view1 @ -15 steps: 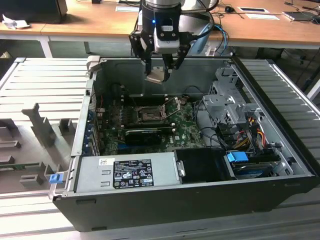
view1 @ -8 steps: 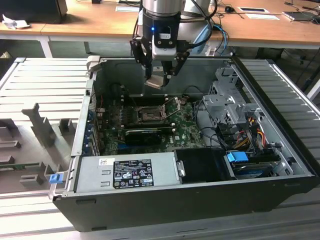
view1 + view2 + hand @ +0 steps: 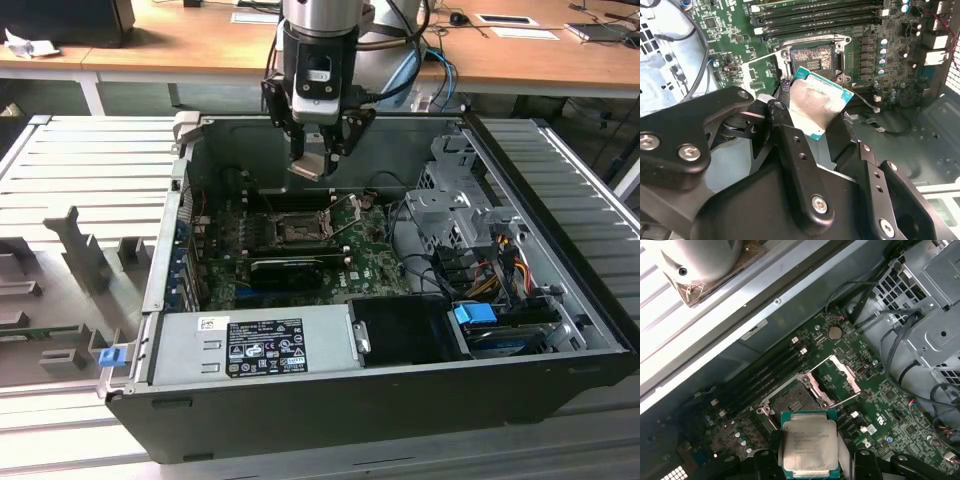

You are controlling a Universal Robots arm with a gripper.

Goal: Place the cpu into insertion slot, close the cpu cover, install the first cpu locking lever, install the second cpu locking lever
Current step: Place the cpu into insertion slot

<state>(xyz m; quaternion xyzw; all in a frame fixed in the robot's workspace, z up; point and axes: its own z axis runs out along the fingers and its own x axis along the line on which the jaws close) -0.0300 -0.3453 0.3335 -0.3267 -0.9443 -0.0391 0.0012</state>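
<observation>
My gripper (image 3: 316, 158) hangs over the open computer case, shut on the cpu (image 3: 311, 166), a flat square chip with a grey metal top and green edge. In both wrist views the cpu (image 3: 809, 442) (image 3: 816, 101) sits clamped by its sides between the black fingers (image 3: 790, 140), held tilted in the air above the board. The insertion slot (image 3: 800, 399) (image 3: 297, 229) lies below it, dark and bare in the green board. The cpu cover (image 3: 845, 373) stands swung up beside the slot. A thin lever (image 3: 846, 400) sticks out near the cover's foot.
A grey power supply box (image 3: 252, 345) fills the case's front. The drive cage (image 3: 452, 205) and loose cables (image 3: 492, 262) crowd the exterior view's right. A long black card (image 3: 287, 268) lies just in front of the slot. Memory connectors (image 3: 765, 377) run behind it.
</observation>
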